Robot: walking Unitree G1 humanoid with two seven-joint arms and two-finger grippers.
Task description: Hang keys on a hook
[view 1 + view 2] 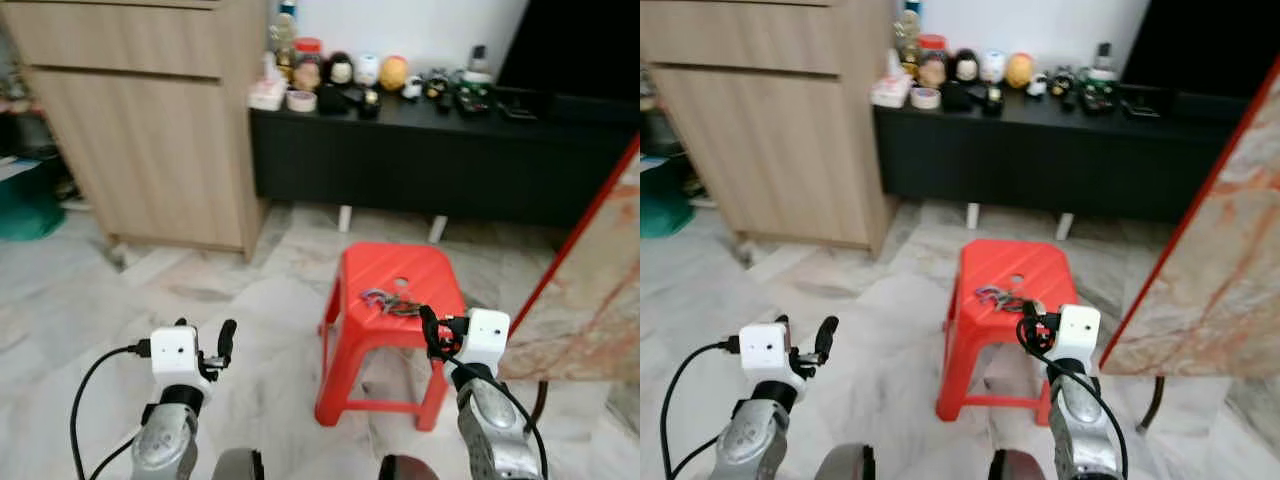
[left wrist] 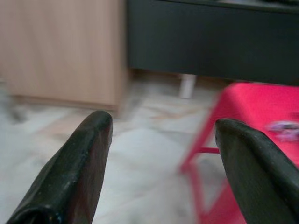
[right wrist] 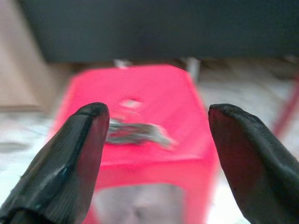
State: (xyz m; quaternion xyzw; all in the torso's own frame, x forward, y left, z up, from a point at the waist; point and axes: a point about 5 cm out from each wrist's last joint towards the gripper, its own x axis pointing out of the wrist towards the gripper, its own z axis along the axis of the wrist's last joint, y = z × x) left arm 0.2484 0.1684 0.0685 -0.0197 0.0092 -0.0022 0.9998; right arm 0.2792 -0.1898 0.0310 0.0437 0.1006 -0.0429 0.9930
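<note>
Marble floor (image 1: pixel 250 300), pale and veined. Left to right: green bin (image 1: pixel 25 205) at far left, wooden cabinet (image 1: pixel 150 120), low black sideboard (image 1: pixel 440 160) with small figurines (image 1: pixel 340 72) and jars on its tabletop, red stool (image 1: pixel 390 310), marble slab (image 1: pixel 590 290) with a red edge leaning at right. Keys (image 1: pixel 388 300) lie on the stool seat near its centre hole. Left gripper (image 1: pixel 205 345) hangs over bare floor left of the stool, fingers spread. Right gripper (image 1: pixel 432 335) sits at the stool's front right corner, fingers spread, near the keys, not touching. Right wrist view, blurred, shows the keys (image 3: pixel 135 132) between the fingertips (image 3: pixel 84 140). Left wrist view shows cabinet, floor, stool edge (image 2: pixel 247 107).
</note>
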